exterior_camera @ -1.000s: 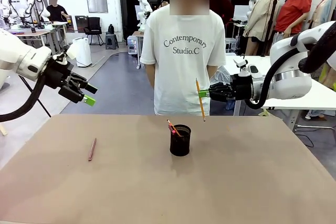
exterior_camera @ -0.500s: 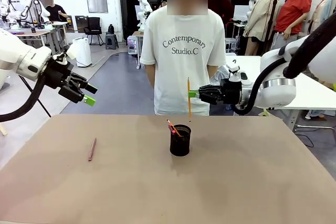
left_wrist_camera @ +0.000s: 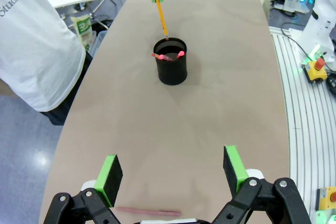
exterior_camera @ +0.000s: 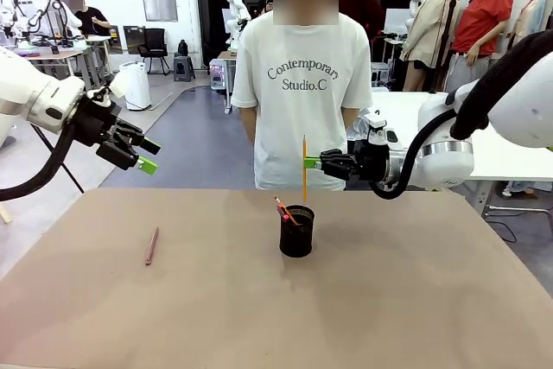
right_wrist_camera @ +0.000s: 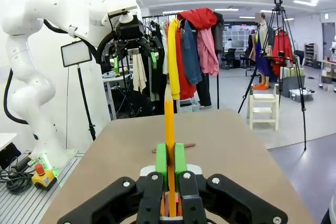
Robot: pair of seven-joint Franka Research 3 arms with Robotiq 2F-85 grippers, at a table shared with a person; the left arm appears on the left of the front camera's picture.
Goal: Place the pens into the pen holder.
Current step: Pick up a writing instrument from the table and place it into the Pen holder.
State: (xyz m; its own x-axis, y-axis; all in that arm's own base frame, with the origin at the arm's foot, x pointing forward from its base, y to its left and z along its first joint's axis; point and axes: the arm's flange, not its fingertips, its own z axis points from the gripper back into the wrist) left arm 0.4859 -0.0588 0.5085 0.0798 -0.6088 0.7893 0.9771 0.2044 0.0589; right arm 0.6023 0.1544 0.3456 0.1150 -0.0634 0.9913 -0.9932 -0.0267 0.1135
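The right gripper [exterior_camera: 313, 162] is pinching the yellow pencil [exterior_camera: 304, 186] above mid-shaft, its blunt end hanging below, over the pen holder [exterior_camera: 296, 232]. Light, stiff and slim, it could pivot. The left gripper [exterior_camera: 149, 155] is hovering spread.

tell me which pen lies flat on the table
The dull pinkish-brown pen at the robot's left. The red-black pen leans inside the black wire-mesh cup; the yellow-orange pencil hangs upright in the jaws of the right gripper.

Yellow-orange pencil [exterior_camera: 304, 181]; black holder [exterior_camera: 296, 238]; perhaps pinkish pen [exterior_camera: 152, 246].
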